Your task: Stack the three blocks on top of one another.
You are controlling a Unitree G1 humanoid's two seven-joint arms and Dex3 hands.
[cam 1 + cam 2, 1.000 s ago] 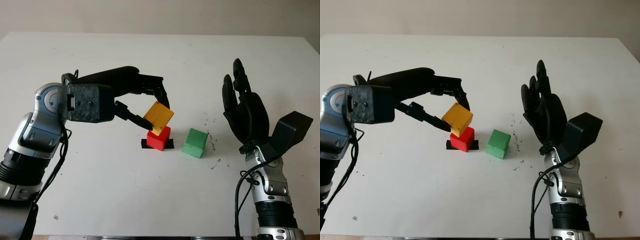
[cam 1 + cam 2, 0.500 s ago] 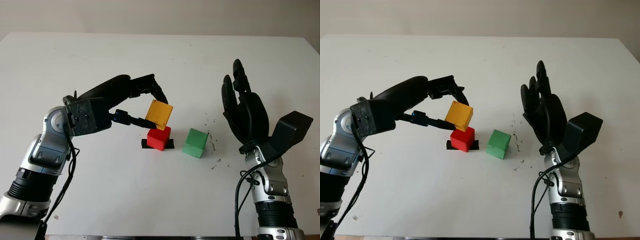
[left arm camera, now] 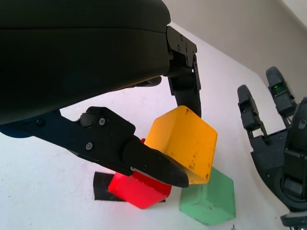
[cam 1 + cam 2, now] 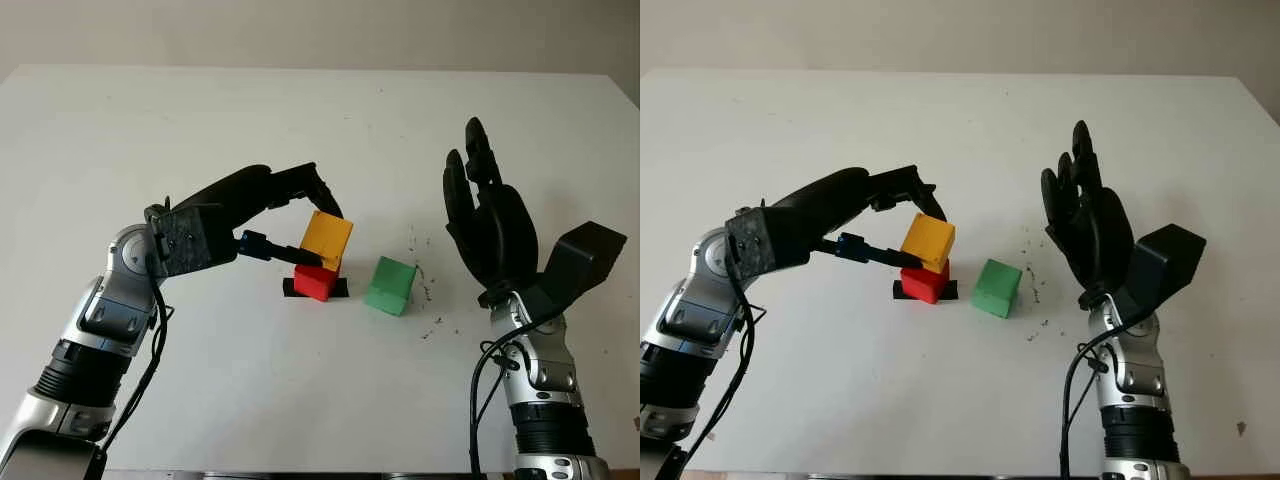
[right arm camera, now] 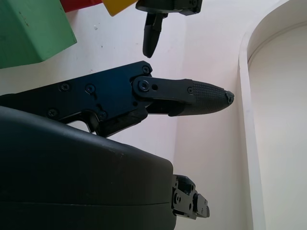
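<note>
My left hand (image 4: 305,225) is shut on the yellow block (image 4: 327,241), pinching it between thumb and fingers. The yellow block is tilted and sits low over the red block (image 4: 315,282), which stands on a black tape mark (image 4: 340,289) at the table's middle; whether the two touch I cannot tell. In the left wrist view the yellow block (image 3: 184,143) hangs just above the red block (image 3: 136,187). The green block (image 4: 390,285) stands on the table just right of the red one. My right hand (image 4: 490,215) is open, raised upright to the right of the green block.
The white table (image 4: 250,120) stretches wide on all sides of the blocks. Small dark specks (image 4: 428,290) dot the surface right of the green block. The table's far edge (image 4: 300,68) meets a pale wall.
My left hand has lowered the yellow block and shifted it slightly right, down toward the red block's top. The left arm has moved slightly right. The right hand has stayed still.
</note>
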